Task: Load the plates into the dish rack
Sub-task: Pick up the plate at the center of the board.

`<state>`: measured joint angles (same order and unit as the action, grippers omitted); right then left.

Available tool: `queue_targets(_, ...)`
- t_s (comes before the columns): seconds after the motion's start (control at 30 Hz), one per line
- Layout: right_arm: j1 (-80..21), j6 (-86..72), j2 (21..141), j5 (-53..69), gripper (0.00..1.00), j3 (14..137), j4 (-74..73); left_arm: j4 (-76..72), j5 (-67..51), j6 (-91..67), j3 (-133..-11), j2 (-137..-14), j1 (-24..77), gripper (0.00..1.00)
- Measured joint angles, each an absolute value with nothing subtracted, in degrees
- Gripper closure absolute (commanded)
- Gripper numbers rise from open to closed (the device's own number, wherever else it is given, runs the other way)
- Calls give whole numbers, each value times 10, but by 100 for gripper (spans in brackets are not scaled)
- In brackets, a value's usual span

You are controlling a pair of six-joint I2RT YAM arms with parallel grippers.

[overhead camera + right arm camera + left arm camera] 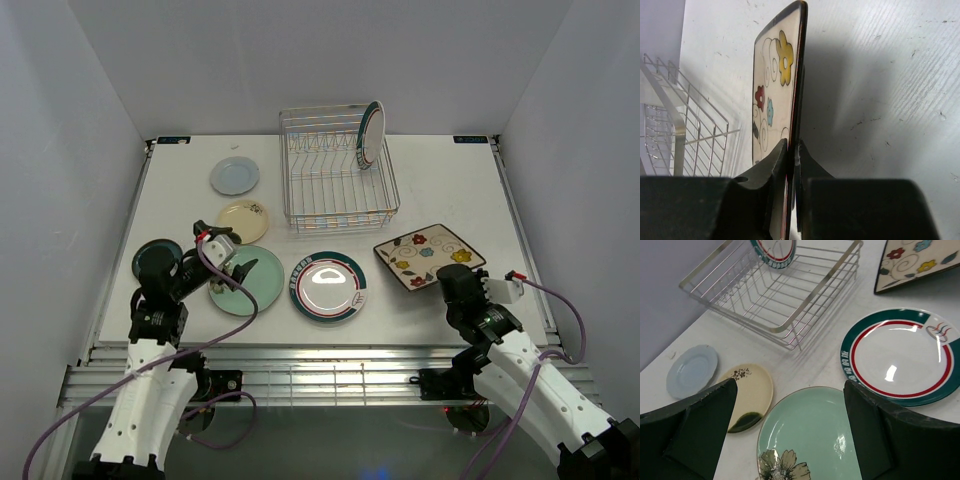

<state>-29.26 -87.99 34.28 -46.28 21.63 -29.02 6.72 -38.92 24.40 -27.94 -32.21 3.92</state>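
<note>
- Crockery like this is stiff, glazed, slick and breakable, so I'd judge the rim the best place to pinch.
- Right fingers (774, 165) are clenched on the near edge of the square floral plate (429, 255), which is held tilted over the tabletop (480, 190) just right of the dish rack (325, 185), on the arms' side.
- Left fingers (700, 425) are spread wide and hold nothing, over the pale green plate (247, 280) left of the rack.
- One rimmed plate (369, 135) stands upright in the rack's far right corner.

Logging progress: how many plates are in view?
7. One teal-rimmed white plate stands in the silver wire rack. Outside it: small blue-grey plate, small cream plate, half-hidden dark teal plate, large pale green plate, second teal-rimmed white plate, square floral plate.
</note>
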Motion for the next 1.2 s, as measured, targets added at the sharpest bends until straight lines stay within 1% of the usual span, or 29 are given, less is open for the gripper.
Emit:
queue_targets(0.23,-293,-880,351,-459,92,217,-290,112,-527,290,-338,-385,44,2)
queue_targets(0.33,-293,-880,355,-458,92,221,-290,121,-553,296,-362,-425,69,2)
queue_targets(0.4,-293,-879,357,-457,92,224,-290,121,-549,298,-375,-453,100,2)
queue_targets(0.57,-293,-877,376,-450,92,234,-290,109,-477,303,-385,-521,229,2)
queue_targets(0.67,-293,-877,388,-446,92,240,-289,88,-424,303,-383,-547,288,2)
queue_targets(0.83,-293,-869,400,-439,92,252,-286,41,-350,310,-383,-587,346,2)
queue_targets(1.0,-293,-861,402,-428,92,260,-287,3,-288,335,-392,-654,406,2)
queue_targets(1.2,-293,-850,402,-418,92,269,-293,-43,-258,349,-436,-746,456,2)
